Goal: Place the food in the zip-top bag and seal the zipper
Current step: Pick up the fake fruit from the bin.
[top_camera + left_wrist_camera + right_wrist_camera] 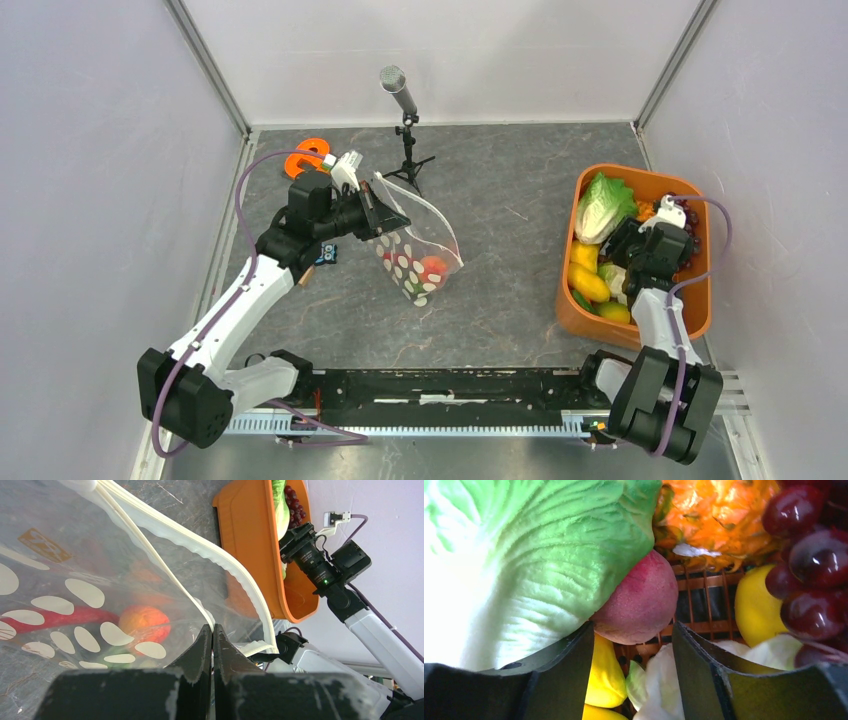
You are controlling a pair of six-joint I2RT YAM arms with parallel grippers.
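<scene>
The clear dotted zip-top bag [415,255] hangs tilted from my left gripper [375,215], which is shut on its mouth edge. In the left wrist view the shut jaws [212,627] pinch one side of the whitish zipper [220,560], and the mouth gapes open. A red piece [50,617] and an orange-red fruit [145,620] lie inside the bag. My right gripper [640,245] is open, low in the orange tub over the food. A reddish peach [639,605] sits just beyond its open fingers [634,630], beside the green lettuce [524,555], pineapple [719,510], grapes [809,555] and a yellow piece [756,605].
The orange tub [570,300] stands at the right of the table, holding lettuce [603,205] and yellow pieces [588,280]. A microphone on a small tripod [400,95] stands at the back, just behind the bag. An orange object [305,155] lies at the back left.
</scene>
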